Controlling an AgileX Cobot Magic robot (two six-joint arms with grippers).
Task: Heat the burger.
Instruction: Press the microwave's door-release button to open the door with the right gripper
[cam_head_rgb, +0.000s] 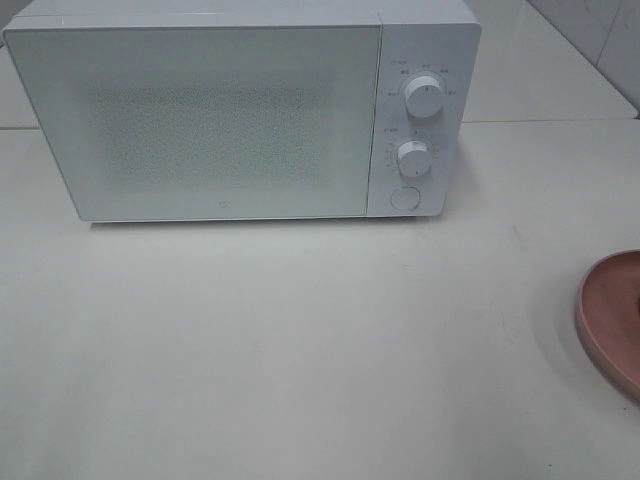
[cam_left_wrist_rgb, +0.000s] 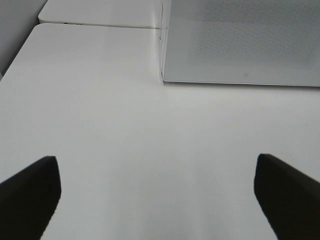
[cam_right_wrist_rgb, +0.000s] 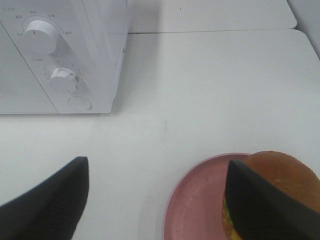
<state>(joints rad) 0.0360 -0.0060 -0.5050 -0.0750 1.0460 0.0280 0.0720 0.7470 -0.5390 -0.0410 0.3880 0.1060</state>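
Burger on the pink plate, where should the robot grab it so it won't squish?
The burger stands tall on the pink dish, so its round sides rise clear of the rim. Probably grip those sides from above with the right gripper, whose fingers are open wide.

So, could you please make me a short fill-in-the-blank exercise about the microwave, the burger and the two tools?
The microwave door is ____.
The burger sits on a ____ dish.
Above its round button, the microwave has ____ knobs.
The left tool and the right tool are both ____.
Missing words: closed; pink; two; open.
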